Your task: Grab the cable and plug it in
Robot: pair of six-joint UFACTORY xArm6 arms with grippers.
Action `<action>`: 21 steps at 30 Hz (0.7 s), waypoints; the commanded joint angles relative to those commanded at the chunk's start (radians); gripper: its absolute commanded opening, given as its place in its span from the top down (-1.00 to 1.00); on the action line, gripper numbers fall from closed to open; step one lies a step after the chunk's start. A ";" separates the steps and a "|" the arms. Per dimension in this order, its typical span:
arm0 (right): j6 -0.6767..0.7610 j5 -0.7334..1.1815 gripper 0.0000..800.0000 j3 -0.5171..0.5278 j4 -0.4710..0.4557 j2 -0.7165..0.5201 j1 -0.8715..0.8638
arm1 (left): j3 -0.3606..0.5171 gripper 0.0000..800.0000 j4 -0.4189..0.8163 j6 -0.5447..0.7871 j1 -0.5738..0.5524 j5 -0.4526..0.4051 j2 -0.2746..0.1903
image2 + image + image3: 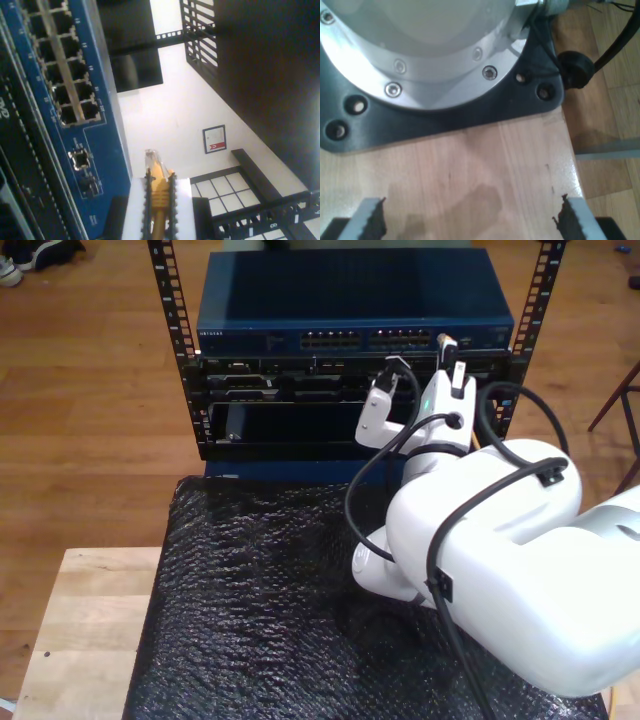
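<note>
- Your second gripper [159, 200] clamps the cable [160, 192], plug [152, 159] just right of the switch [355, 300] ports in the exterior view.
- First gripper [470, 220]: jaws apart, empty.

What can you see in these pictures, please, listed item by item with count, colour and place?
Cable: one, yellow-orange with a clear plug, held close to the switch face.
Network switch: one, blue, top of the rack, port rows along its front.
Rack: one, black, holding dark units below the switch.
Mat: one, black and crinkled, in front of the rack.
Wooden table: one, light, at the exterior view's left.
Framed picture: one, dark-framed with a red patch, on a white wall.
Arm base plate: one, black under a silver flange, on the wood.
My first claw: open above bare wood.
My second claw: shut on the cable.
</note>
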 joint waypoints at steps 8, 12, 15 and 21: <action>-0.081 0.008 1.00 -0.063 0.000 0.054 0.000 | 0.000 -1.00 0.000 0.000 0.000 0.000 0.000; -0.104 0.012 1.00 -0.081 -0.002 0.069 -0.002 | 0.000 -1.00 0.000 0.000 0.000 0.000 0.000; -0.106 0.017 1.00 -0.092 -0.005 0.080 -0.003 | 0.000 -1.00 0.000 0.000 0.000 -0.002 0.000; -0.107 0.029 1.00 -0.118 -0.005 0.092 -0.005 | 0.000 -1.00 0.000 0.000 0.000 0.000 0.000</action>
